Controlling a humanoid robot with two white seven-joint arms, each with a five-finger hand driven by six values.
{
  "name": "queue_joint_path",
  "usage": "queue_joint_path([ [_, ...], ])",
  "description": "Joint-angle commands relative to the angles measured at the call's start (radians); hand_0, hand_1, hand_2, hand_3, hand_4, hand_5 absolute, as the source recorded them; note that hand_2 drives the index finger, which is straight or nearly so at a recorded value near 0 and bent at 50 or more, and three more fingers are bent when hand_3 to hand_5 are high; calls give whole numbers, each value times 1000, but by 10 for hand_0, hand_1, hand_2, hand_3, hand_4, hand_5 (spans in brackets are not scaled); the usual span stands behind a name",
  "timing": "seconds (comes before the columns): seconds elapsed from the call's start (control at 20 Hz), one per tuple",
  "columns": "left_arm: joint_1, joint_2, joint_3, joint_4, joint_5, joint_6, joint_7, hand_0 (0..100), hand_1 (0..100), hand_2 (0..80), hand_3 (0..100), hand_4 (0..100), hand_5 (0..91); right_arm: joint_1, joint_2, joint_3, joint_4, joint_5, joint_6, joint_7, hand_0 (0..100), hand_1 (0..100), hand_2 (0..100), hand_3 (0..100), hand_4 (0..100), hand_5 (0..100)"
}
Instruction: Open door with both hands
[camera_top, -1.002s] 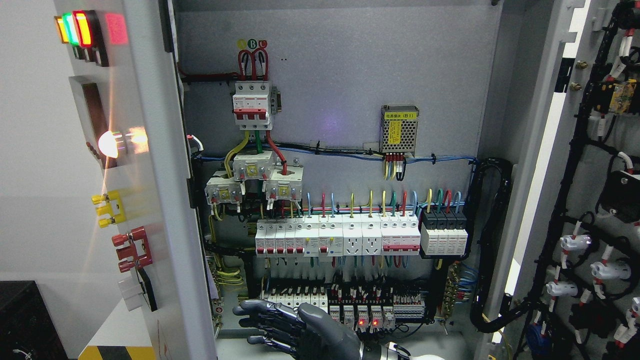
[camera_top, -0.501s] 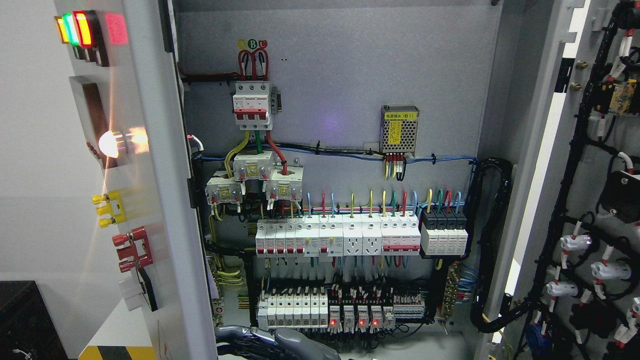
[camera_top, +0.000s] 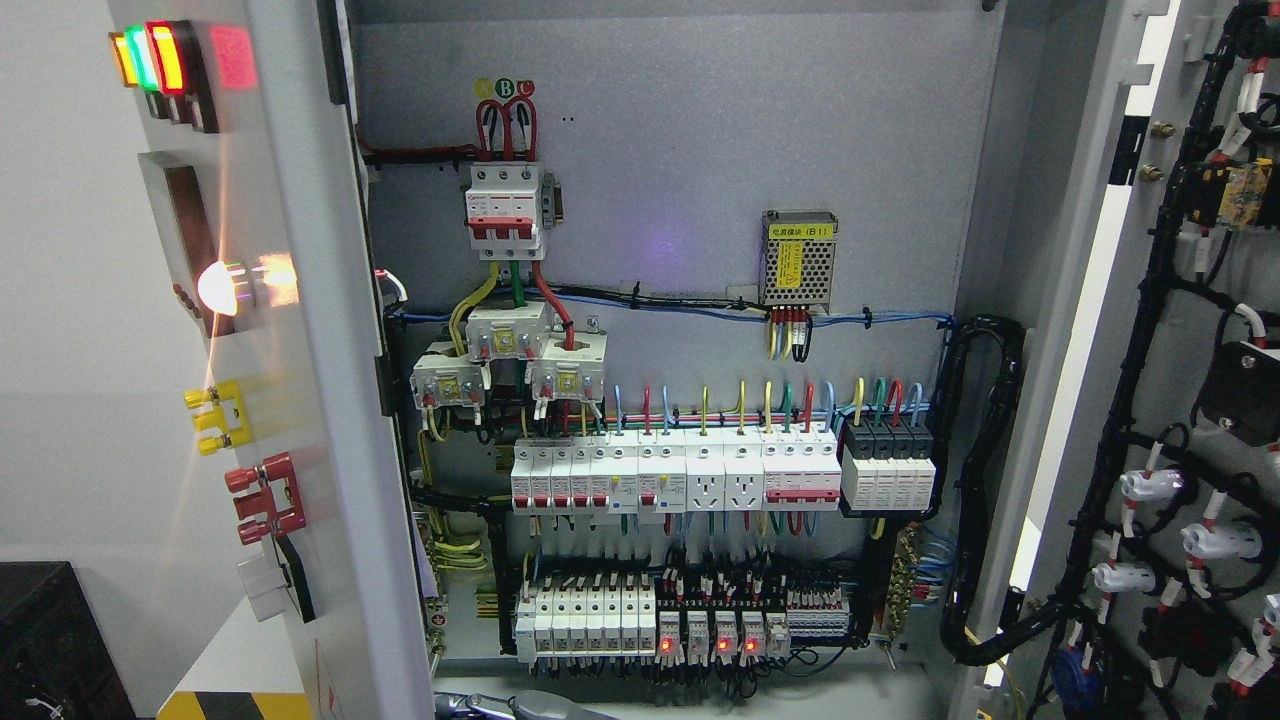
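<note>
Standing upright, door (camera_top: 1180, 400) wide open

Bright, even, sharply focused throughout. Strong white glare from the round lit lamp (camera_top: 218, 288) streaking across the glossy grey left door panel (camera_top: 290, 420); faint violet sheen on the grey backplate (camera_top: 660, 245).

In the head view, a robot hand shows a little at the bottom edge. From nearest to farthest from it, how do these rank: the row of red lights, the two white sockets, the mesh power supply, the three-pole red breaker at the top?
From the hand, bottom edge:
1. Row of red lights, lower centre.
2. White sockets, middle row.
3. Mesh power supply, upper right, and three-pole red breaker, upper left: too close to call.
</note>
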Motion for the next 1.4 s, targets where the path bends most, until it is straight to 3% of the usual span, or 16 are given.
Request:
queue_joint_path([
  [0.0, 31, 0, 0, 0, 0, 0, 0, 0, 0, 0, 0, 0, 0, 0, 1, 36, -9, 1, 1, -2, 192, 0, 0, 0, 0, 0],
  [0.5, 32, 0, 0, 0, 0, 0, 0, 0, 0, 0, 0, 0, 0, -9, 61, 68, -6, 1, 6, -4, 192, 0, 0, 0, 0, 0],
  [1.0, 32, 0, 0, 0, 0, 0, 0, 0, 0, 0, 0, 0, 0, -26, 136, 68, -2, 12, 79, -11, 192, 0, 0, 0, 0, 0],
  [1.35, 31, 0, 0, 0, -2, 0, 0, 0, 0, 0, 0, 0, 0, -40, 138, 94, 9, 15, 87, -34, 192, 0, 0, 0, 0, 0],
])
